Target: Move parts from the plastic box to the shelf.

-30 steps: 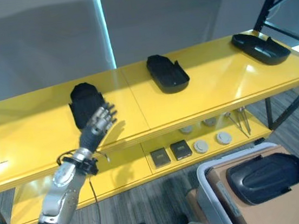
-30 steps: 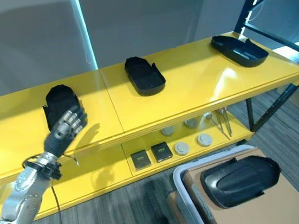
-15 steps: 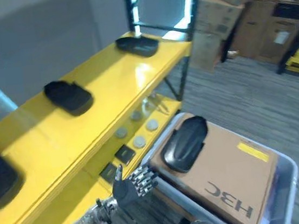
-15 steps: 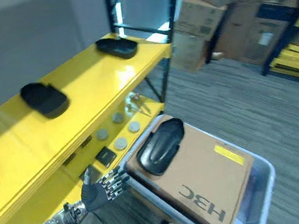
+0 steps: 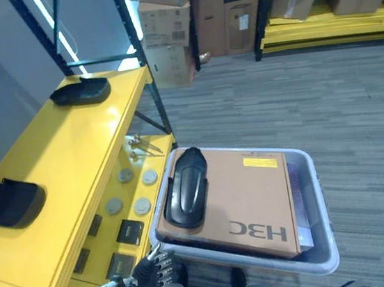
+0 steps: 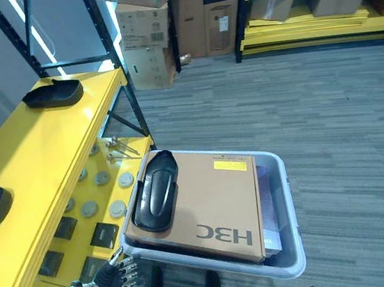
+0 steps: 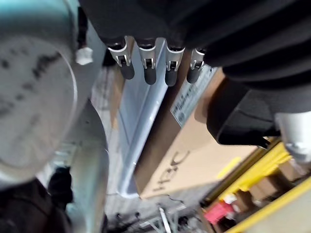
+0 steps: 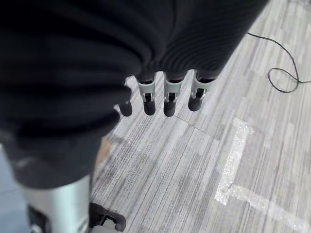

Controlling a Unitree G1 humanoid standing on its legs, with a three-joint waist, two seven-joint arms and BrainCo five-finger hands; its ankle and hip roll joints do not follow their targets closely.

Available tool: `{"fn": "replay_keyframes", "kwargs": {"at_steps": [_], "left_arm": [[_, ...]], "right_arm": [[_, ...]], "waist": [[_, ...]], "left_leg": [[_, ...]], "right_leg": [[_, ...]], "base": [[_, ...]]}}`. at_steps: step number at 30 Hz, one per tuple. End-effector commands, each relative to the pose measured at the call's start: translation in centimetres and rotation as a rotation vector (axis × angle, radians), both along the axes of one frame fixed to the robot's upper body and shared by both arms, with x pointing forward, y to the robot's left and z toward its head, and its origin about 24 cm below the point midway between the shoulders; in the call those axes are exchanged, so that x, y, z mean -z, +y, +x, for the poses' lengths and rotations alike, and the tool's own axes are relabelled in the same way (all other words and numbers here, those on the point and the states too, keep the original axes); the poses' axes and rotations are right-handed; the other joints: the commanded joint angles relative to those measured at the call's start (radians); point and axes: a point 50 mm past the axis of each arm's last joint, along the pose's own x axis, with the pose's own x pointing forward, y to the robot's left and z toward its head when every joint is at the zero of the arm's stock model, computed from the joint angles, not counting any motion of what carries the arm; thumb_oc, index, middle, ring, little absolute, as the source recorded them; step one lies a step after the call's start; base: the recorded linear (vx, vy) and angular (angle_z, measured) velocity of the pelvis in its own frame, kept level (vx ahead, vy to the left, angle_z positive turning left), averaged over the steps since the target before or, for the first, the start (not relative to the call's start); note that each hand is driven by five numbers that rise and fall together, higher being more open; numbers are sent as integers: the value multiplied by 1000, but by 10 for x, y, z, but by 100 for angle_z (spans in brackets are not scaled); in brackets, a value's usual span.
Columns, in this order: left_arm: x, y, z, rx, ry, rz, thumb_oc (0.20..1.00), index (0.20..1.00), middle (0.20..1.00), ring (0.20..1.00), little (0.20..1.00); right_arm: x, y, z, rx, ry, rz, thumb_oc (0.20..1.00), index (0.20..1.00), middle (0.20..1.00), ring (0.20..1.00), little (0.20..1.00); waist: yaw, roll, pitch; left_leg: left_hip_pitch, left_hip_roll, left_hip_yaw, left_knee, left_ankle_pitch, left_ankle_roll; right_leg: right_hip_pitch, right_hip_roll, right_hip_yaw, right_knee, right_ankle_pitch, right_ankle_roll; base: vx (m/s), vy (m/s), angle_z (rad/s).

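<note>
Landmark: a grey plastic box (image 5: pixel 323 239) stands on a cardboard carton just beside the yellow shelf (image 5: pixel 49 175), with a brown cardboard carton (image 5: pixel 244 196) filling most of it.
Part to move: one black moulded part (image 5: pixel 185 188) lies on top of the carton, at the box's shelf-side edge.
Parts on the shelf: two more black parts rest on the top board, one (image 5: pixel 6 201) level with the box and one (image 5: pixel 80 92) at the shelf's far end, well beyond the box.
Left robot hand (image 5: pixel 154 273): low, close to the box's near shelf-side corner, fingers loosely extended, holding nothing.
Right robot hand (image 8: pixel 167 99): hanging over bare floor, fingers relaxed, empty.
Step in hand: likely the reach for the part in the box.
Doing it well: come over the box's rim from above and grip the part across its narrow width; the carton may shift, so lift straight up before swinging toward the shelf.
</note>
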Motion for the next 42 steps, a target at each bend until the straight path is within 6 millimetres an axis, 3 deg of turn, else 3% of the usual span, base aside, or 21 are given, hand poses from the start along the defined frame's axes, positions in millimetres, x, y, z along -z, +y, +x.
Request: {"fn": "replay_keyframes", "kwargs": {"at_steps": [1,3,5,9,10,12,13,14,15,20,24,29,31,34,36,42], "left_arm": [[11,10,-24,165,35,173,1000,1000,1000,1000,1000],[17,8,-35,233,81,222,1000,1000,1000,1000,1000],[22,16,-49,258,155,295,1000,1000,1000,1000,1000],[24,31,-59,270,200,401,1000,1000,1000,1000,1000],[23,38,-60,255,205,440,1000,1000,1000,1000,1000],[24,41,-61,240,201,460,1000,1000,1000,1000,1000],[25,42,-57,166,175,505,1000,1000,1000,1000,1000],[25,43,-56,161,172,509,1000,1000,1000,1000,1000],[23,45,-44,65,117,566,1000,1000,1000,1000,1000],[22,48,-31,-10,54,656,1000,1000,1000,1000,1000],[24,46,-37,-33,46,691,1000,1000,1000,1000,1000],[27,47,-50,-94,54,723,1000,1000,1000,1000,1000],[29,47,-59,-109,69,744,1000,1000,1000,1000,1000],[31,43,-70,-92,80,756,1000,1000,1000,1000,1000],[32,40,-77,-95,86,753,1000,1000,1000,1000,1000],[31,49,-91,-87,99,756,1000,1000,1000,1000,1000]], "right_arm": [[4,2,-15,59,-16,-24,1000,1000,1000,1000,1000],[5,5,-13,101,-72,-22,1000,1000,1000,1000,1000],[4,7,5,126,-228,-32,1000,1000,1000,1000,1000],[-1,9,31,124,-370,-18,1000,1000,1000,1000,1000],[-5,9,46,116,-425,-4,1000,1000,1000,1000,1000],[-8,11,56,105,-459,7,1000,1000,1000,1000,1000],[-12,17,73,86,-514,27,1000,1000,1000,1000,1000],[-12,18,74,87,-517,29,1000,1000,1000,1000,1000],[-16,26,90,79,-571,44,1000,1000,1000,1000,1000],[-16,36,98,90,-628,54,1000,1000,1000,1000,1000],[-26,37,112,94,-692,51,1000,1000,1000,1000,1000],[-52,35,139,67,-789,33,1000,1000,1000,1000,1000],[-74,33,157,90,-912,30,1000,1000,1000,1000,1000],[-109,30,181,89,-1088,27,1000,1000,1000,1000,1000],[-146,30,202,43,-1257,-1,1000,1000,1000,1000,1000],[-234,42,230,-76,-1588,-2,1000,1000,1000,1000,1000]], "waist": [[28,-35,10],[28,-37,12],[39,-48,17],[61,-59,11],[71,-59,4],[78,-57,-2],[97,-57,-9],[98,-58,-11],[121,-59,-15],[147,-74,-8],[150,-71,4],[143,-67,27],[142,-71,44],[132,-86,51],[122,-92,48],[91,-54,41]], "left_leg": [[10,-35,59,91,-111,50],[23,-56,64,100,-140,70],[46,-107,59,107,-186,113],[61,-122,90,96,-209,144],[52,-120,110,97,-208,160],[37,-118,121,101,-202,172],[4,-112,137,110,-186,192],[-2,-112,138,109,-183,193],[-38,-90,131,102,-152,174],[-65,-53,106,87,-110,119],[-53,-14,89,41,-60,72],[-88,30,128,12,16,26],[-127,50,139,46,35,11],[-122,57,152,132,-13,19],[-102,49,154,154,-53,28],[-22,32,174,61,-50,31]], "right_leg": [[-42,-156,-57,73,-23,167],[-45,-191,-51,75,-3,191],[-62,-250,-56,63,56,237],[-115,-281,-117,96,77,263],[-126,-280,-145,158,40,254],[-130,-271,-159,211,3,239],[-128,-259,-179,316,-42,214],[-131,-258,-180,317,-41,212],[-104,-232,-196,292,-95,190],[-52,-188,-231,173,-91,173],[-14,-135,-254,127,-95,148],[25,-88,-274,77,-89,125],[43,-79,-284,55,-80,115],[33,-92,-281,53,-75,102],[6,-103,-276,61,-70,98],[6,-110,-272,65,-75,111]], "base": [[-61,381,-21],[-47,269,-6],[-72,178,-44],[-123,5,-58],[-235,-31,-49],[-260,-108,-39],[-259,-174,-32],[-441,-447,-40],[-293,-433,-14],[-129,-365,-7],[-42,-322,-2],[-48,-214,10],[-64,-147,8],[-76,-6,-7],[-130,97,-20],[14,142,-7]]}}
